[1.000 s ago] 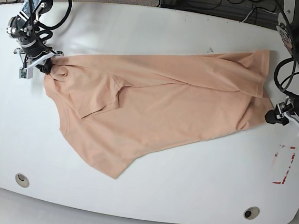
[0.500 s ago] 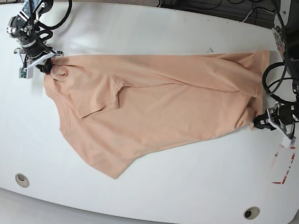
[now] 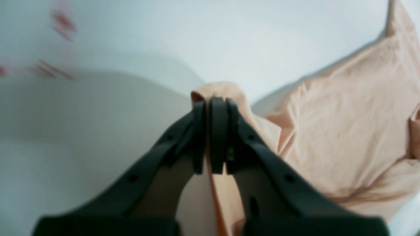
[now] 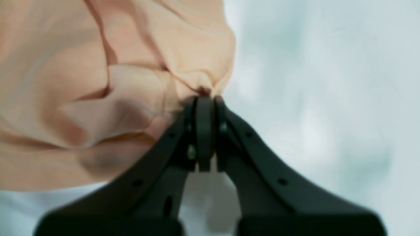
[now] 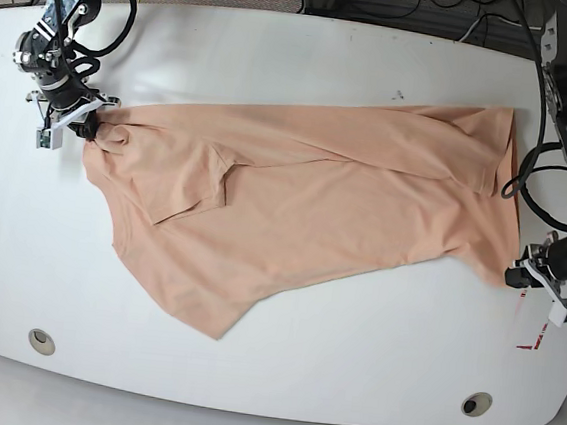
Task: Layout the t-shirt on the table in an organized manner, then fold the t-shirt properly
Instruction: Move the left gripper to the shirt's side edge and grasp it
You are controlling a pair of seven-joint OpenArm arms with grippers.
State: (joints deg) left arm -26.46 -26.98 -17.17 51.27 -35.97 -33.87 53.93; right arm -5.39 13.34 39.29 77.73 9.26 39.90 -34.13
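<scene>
The peach t-shirt (image 5: 294, 209) lies spread slantwise across the white table (image 5: 308, 64), with no print showing. At the base view's right, my left gripper (image 5: 514, 279) is shut on the shirt's lower right corner, which is drawn out toward the table's right edge. In the left wrist view the left gripper (image 3: 210, 101) pinches a fold of the t-shirt (image 3: 344, 131). At the far left, my right gripper (image 5: 93, 126) is shut on a bunched corner. The right wrist view shows the right gripper (image 4: 205, 98) clamping gathered t-shirt (image 4: 98, 82) cloth.
A red dashed mark (image 5: 532, 342) sits just below the left gripper, partly covered by it. Two grommet holes (image 5: 42, 341) (image 5: 477, 403) lie near the front edge. Cables run behind the table's far edge.
My left gripper shut on the shirt's right corner and pulled it down and right, smoothing the fold there. The right gripper has held still on its corner.
</scene>
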